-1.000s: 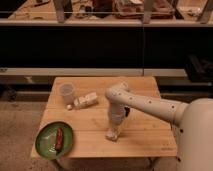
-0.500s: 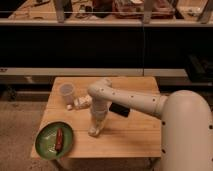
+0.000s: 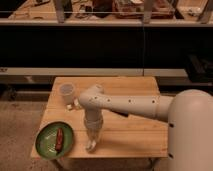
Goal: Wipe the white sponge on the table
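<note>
A little above the table (image 3: 136,133), the white sponge (image 3: 89,148) is held under the gripper (image 3: 92,142).

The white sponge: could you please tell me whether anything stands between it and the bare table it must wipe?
Nothing visible does. The gripper is down near the front edge of the table, the white sponge seemingly at its tip. The green plate lies apart at the view's left.

Arm (image 3: 125,104) reaching down over a light-wood surface (image 3: 136,133).
Gripper (image 3: 91,145) points down near the front edge, beside a green plate (image 3: 46,145); cup (image 3: 66,93) stands behind.
</note>
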